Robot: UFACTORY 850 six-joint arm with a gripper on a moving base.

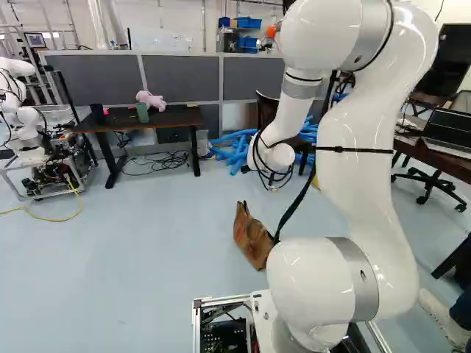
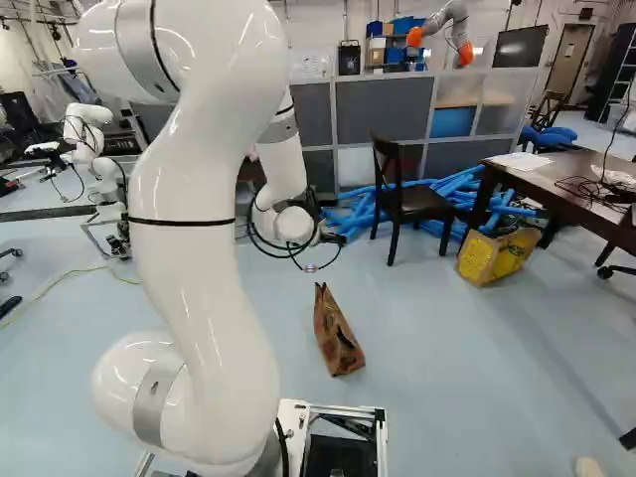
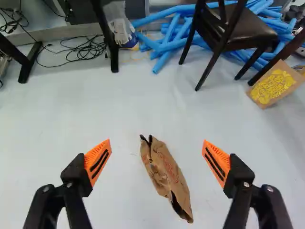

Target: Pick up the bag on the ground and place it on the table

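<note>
Gripper: the black gripper with orange pads (image 3: 157,152) is spread wide, pinching nothing.
Bag: the crinkly brown paper bag (image 3: 167,179) lies on the pale blue-grey floor (image 3: 119,105), ahead of the gripper and in line with its gap.
Feel: it looks light and soft, so it may fold or squash.
Hold: I'd gently pinch both long sides near the middle.
Pointing: its long way runs mostly away from the gripper, a bit slanted. The thin, folded tip is the far end.
Table: the dark-topped table with black legs (image 1: 165,118) is well beyond the bag from the gripper.
</note>
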